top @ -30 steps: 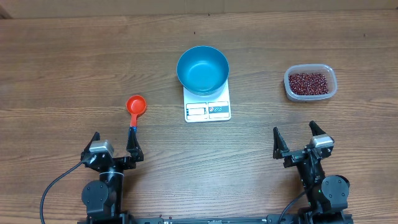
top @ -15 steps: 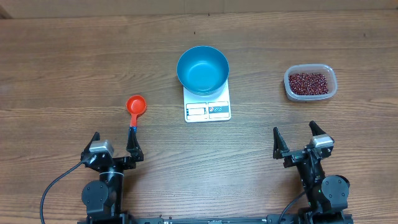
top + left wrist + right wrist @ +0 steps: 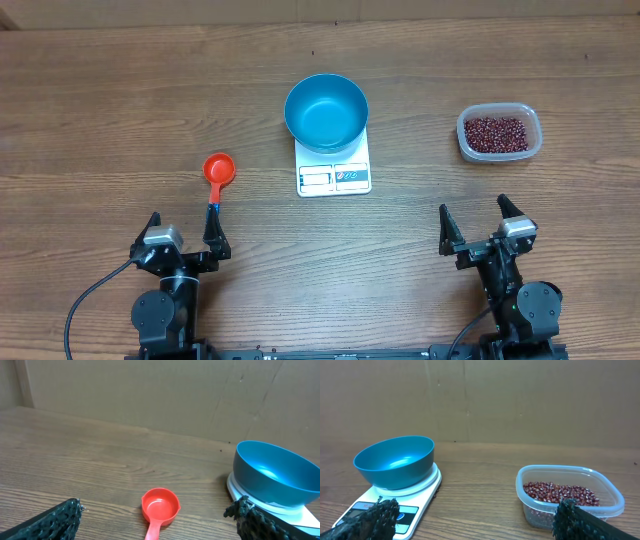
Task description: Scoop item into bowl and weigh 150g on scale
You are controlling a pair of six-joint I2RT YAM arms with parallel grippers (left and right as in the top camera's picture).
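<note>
Wood-grain table [image 3: 100,100], with a plain brown wall [image 3: 150,395] behind it in the wrist views.

Stuff that's hard to see: the scale [image 3: 334,175] sits mid-table, and the blue bowl [image 3: 326,112] on it covers its far half. Only the display and button edge pokes out, and I can't read the display in any view. The bowl's inside shows plain blue.

The red scoop [image 3: 217,170] lies left of the scale. Its handle end runs under a finger of the left gripper [image 3: 182,222] from above and gets cut off at the bottom of the left wrist view. The beans [image 3: 495,132] are in the clear tub [image 3: 463,140], well to the right of the scale. You can see the top of the heap, not how deep it goes.

Both wrist cams only catch the dark fingertips at the bottom corners. The left gripper, near-left of the scale, is spread wide and holding nothing. Same for the right gripper [image 3: 472,212], near-right of the scale.

Compared with a second ago, nothing has budged: arms, scoop, bowl and tub are all in the same spots.
</note>
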